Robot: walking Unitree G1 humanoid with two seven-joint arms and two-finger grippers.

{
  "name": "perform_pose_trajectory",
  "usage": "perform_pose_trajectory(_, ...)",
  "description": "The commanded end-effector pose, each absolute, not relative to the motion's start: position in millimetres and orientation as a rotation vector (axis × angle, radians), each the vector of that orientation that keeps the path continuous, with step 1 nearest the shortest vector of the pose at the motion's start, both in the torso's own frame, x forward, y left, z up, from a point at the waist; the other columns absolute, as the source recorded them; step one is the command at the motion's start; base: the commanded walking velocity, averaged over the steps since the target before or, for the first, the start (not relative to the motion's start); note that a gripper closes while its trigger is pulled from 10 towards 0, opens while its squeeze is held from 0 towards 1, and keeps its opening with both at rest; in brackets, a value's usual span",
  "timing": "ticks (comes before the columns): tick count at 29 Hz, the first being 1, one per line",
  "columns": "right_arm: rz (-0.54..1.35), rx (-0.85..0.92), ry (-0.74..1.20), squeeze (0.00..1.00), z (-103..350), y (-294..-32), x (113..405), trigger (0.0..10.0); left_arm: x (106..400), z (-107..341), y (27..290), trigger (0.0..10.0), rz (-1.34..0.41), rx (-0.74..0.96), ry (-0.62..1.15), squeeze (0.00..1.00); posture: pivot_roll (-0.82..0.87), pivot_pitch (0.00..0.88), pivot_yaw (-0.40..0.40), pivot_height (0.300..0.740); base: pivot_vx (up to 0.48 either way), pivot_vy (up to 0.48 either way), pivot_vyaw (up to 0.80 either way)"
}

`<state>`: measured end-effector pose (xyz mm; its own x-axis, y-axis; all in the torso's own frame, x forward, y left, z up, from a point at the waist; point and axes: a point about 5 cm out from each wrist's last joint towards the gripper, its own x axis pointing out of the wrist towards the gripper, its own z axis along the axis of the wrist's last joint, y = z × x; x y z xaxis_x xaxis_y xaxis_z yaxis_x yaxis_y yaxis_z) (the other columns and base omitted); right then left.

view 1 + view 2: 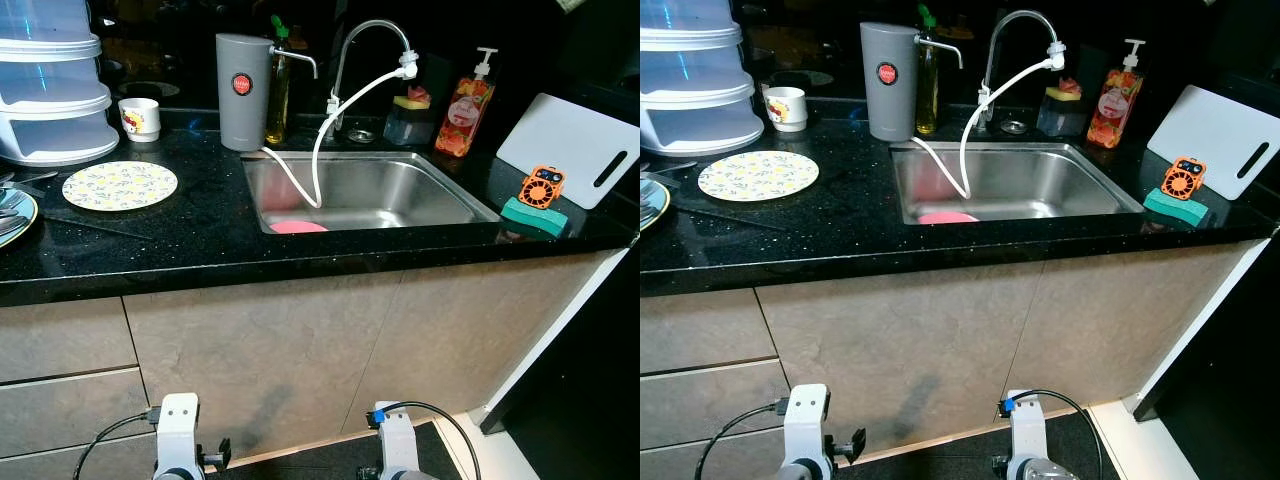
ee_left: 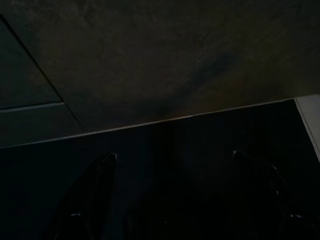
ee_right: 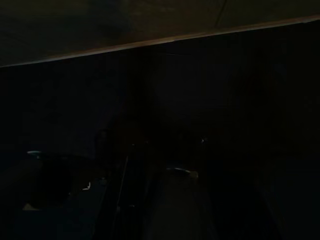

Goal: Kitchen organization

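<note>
- Presently, one black countertop carries one stainless sink, one gooseneck faucet and one white hose that droops from the spout into the basin.
- One grey water filter stands at the sink's back left corner; one bottle of yellow liquid stands just beside it.
- One soap pump bottle and one clear holder with a yellow-and-red sponge in it stand behind the sink.
- One white cutting board leans at the far right; in front of it one small orange fan rests on one green sponge.
- Left of the sink: one floral plate, one white mug, and one stack of three translucent tiers, cut off by the frame edge.
- One dish with cutlery is cropped at the left edge; the piece count is not readable.
- Sink contents: one pink item, partly hidden by the basin's near wall; its type cannot be determined.
- Both arms hang low in front of the cabinet fronts. Left gripper: two fingers set apart, holding nothing.
- Right gripper: the wrist view is too dark; I cannot tell the jaw state.
</note>
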<state>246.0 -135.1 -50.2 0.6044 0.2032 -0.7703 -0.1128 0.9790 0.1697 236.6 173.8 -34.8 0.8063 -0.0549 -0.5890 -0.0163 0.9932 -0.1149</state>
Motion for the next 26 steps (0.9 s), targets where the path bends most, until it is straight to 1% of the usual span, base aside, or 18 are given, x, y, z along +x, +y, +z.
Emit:
perform_pose_trajectory(1,0.163,0.104,0.912,0.00,-51.8,-140.4,243.7,10.0,236.4,-36.6,168.2,10.0,-0.034,-0.120,0.648,0.00,0.02,0.000,-0.092,0.740,0.000,0.000,0.00)
perform_pose_trajectory(26,0.163,0.114,0.903,0.00,-48.3,-137.4,248.9,10.0,240.9,-34.1,172.9,10.0,-0.022,-0.099,0.645,0.00,0.03,0.000,-0.082,0.740,0.000,0.000,0.00)
